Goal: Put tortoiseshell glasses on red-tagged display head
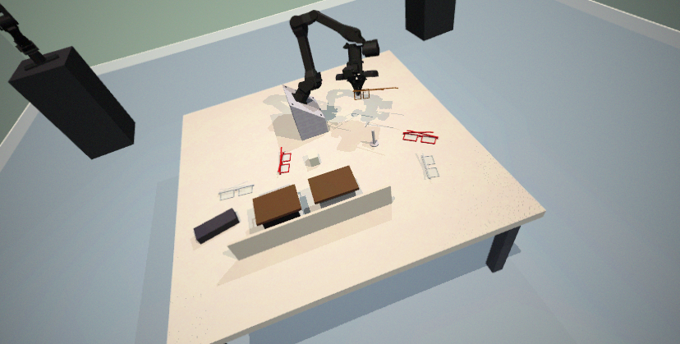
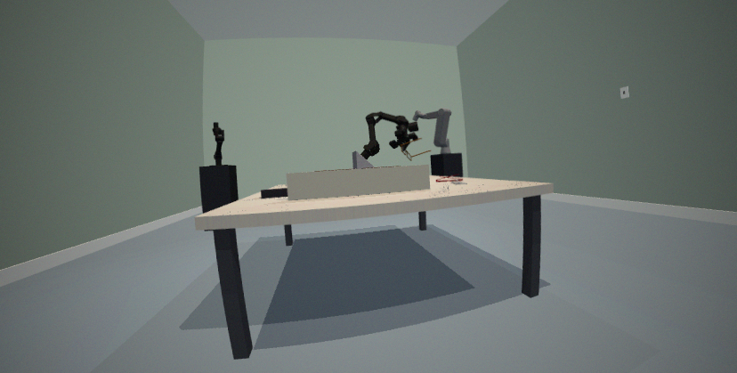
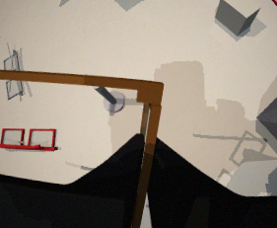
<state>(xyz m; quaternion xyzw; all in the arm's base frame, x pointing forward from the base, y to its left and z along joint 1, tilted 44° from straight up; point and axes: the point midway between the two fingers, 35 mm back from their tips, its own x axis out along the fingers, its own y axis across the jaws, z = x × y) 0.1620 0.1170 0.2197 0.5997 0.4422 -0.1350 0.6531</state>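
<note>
My gripper (image 1: 357,93) (image 2: 404,148) (image 3: 144,141) is shut on the brown tortoiseshell glasses (image 1: 382,89) (image 2: 421,153) (image 3: 85,79) near one corner of their frame. It holds them well above the table, beyond the small grey post. In the wrist view one long brown bar reaches left from the corner, and another runs down between the fingertips. In the top view the lens rims hang below the fingers and a temple points right. I cannot make out either display head or the red tag in any view.
Two brown boards (image 1: 277,204) (image 1: 333,183) stand behind a long pale panel (image 1: 314,224) (image 2: 358,182). A grey post (image 1: 373,138) (image 3: 104,94) stands upright. Red glasses (image 1: 280,163) (image 3: 40,147), clear glasses, a small pale block (image 1: 312,160) and a dark box (image 1: 216,227) lie around.
</note>
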